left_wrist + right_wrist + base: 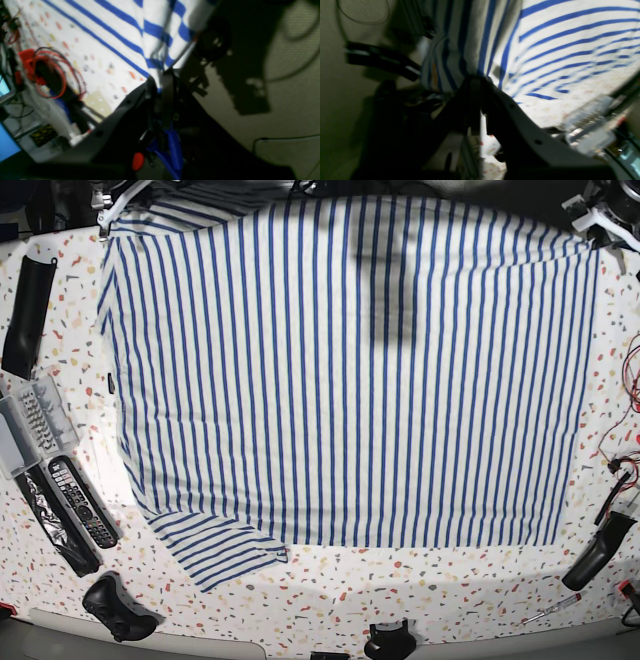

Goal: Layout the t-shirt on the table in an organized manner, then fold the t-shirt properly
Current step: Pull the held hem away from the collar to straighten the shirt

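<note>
Nearest, along the front edge of the desk [330, 590], lie a dark game controller [120, 608], a small black object [388, 642] and a thin screwdriver [550, 610]. To the base view's left sit two remote controls [78, 500], a clear plastic case [28, 423] and a black tube [26, 315]; to its right, a black handle-shaped item [598, 550] and red wires [628, 395]. None of these touches the shirt [350, 380]. The shirt lies with its near part on the desk and its far edge held up in the air, its stripes running front to back, one sleeve angled out at the near left corner. Its cloth is soft white knit with thin blue stripes; the desk is hard, white, speckled with red, grey and tan chips. Farthest, the right gripper [477, 78] is clamped on the shirt's far edge, where the cloth bunches into folds. The left gripper [160, 77] likewise pinches the opposite far corner, above the desk.
</note>
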### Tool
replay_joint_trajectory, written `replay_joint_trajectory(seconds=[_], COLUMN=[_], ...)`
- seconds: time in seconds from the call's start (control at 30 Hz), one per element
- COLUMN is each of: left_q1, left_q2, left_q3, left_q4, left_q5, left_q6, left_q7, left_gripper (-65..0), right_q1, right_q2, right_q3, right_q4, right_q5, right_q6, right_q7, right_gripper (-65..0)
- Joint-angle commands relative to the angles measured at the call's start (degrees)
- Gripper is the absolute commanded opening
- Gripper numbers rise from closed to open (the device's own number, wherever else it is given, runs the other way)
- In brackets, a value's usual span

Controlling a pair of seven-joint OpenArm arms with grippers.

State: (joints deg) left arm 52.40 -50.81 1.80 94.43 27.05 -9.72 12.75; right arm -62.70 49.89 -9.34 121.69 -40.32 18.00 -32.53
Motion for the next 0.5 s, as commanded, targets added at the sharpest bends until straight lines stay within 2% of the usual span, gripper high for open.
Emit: replay_joint_trajectory(seconds=[0.0,0.1,0.2,0.27,0.33,0.47], left_q1=[0.9,0.9,0.7,0.4,-0.3,-4.5], left_q2=[-0.7,-0.7,-0.7,-0.6,-0.6,-0.5], left_q3=[-0.5,-2.5,-6.3,-9.1,-11.2,-12.7], left_q4=[0.9,2.5,3.9,4.0,3.9,3.9], left_q5=[-0.1,-0.7,-5.5,-8.4,-10.3,-14.6], left_q6=[-1.2,1.2,2.3,2.2,2.2,2.2], left_q7=[0.5,0.5,-0.9,-3.6,-5.2,-5.2], left_gripper=[-65.0,-65.0,-65.0,-65.0,-65.0,-65.0], right_q1=[-0.3,0.0,0.0,0.6,2.1,7.3], right_q2=[0.7,0.7,0.7,0.3,-0.2,-1.9], right_q3=[0.7,2.5,5.9,8.5,10.6,12.0], right_q4=[1.3,2.2,2.4,2.4,2.4,2.4], right_q5=[-0.2,0.0,0.1,0.2,3.2,9.2], right_q6=[-1.0,-6.0,-8.3,-8.7,-8.7,-8.5], right_q7=[-0.4,-0.7,0.2,1.0,1.7,2.7], right_gripper=[-65.0,-65.0,-65.0,-65.0,-65.0,-65.0])
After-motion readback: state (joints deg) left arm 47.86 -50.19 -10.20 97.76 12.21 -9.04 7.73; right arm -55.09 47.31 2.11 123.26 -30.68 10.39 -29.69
